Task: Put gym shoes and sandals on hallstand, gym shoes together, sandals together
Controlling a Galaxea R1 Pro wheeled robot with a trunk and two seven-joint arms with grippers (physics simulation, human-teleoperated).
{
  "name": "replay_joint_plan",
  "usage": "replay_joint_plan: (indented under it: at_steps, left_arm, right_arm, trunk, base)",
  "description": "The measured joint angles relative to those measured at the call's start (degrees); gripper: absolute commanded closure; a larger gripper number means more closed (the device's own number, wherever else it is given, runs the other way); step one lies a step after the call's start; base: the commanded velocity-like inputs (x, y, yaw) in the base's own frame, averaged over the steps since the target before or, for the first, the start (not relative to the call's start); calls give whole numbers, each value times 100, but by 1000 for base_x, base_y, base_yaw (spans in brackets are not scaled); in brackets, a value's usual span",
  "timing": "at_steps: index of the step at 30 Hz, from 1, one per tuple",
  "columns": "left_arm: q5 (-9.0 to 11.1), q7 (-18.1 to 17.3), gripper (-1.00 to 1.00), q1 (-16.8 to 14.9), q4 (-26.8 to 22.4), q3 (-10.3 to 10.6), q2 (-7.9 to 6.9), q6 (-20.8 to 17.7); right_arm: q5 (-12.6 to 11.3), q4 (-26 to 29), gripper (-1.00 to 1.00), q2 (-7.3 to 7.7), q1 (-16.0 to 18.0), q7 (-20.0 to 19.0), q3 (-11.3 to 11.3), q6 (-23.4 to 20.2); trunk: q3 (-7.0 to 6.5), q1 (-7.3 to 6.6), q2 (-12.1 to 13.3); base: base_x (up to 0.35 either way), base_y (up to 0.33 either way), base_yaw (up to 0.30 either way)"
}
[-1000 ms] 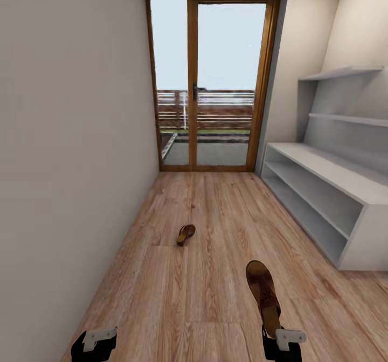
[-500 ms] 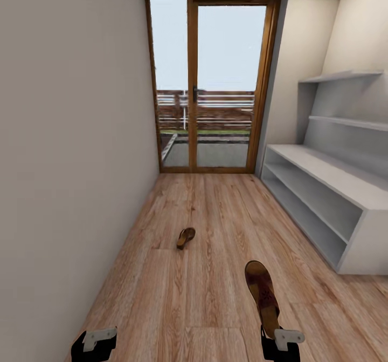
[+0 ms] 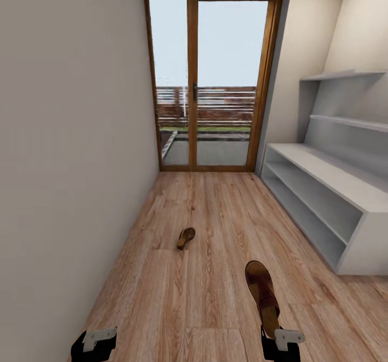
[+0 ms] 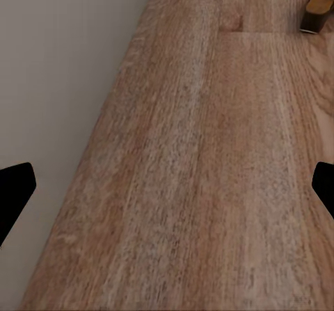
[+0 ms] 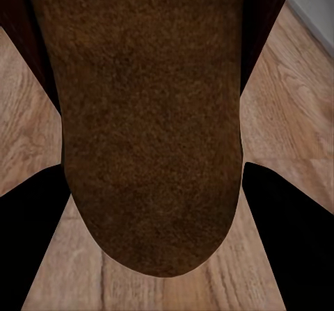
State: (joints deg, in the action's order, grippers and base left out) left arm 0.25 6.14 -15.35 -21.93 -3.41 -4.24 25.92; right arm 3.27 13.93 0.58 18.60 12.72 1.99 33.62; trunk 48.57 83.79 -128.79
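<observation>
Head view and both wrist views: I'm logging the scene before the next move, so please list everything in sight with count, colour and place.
sandal on the floor: one, brown, mid-corridor, ahead of the robot.
held sandal: one, brown, sticking forward from the right gripper.
hallstand: one, white, two open tiers, along the right wall; nothing on the parts that show.
wall shelves: two, white, above the hallstand.
glass door: one, wooden frame, at the corridor's end.
floor: light brown planks.
left gripper: open, holding nothing.
right gripper: shut on the held sandal.
</observation>
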Motion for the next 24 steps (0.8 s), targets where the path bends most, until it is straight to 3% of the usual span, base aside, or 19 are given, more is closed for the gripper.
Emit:
replay_joint_plan:
  at_steps: [24]
  left_arm:
    - [0, 0, -100, 0, 0, 0, -1, 0]
  right_arm:
    - [0, 0, 100, 10, 0, 0, 0, 0]
  trunk:
    - [-212, -527, 962]
  base:
    - [0, 0, 0]
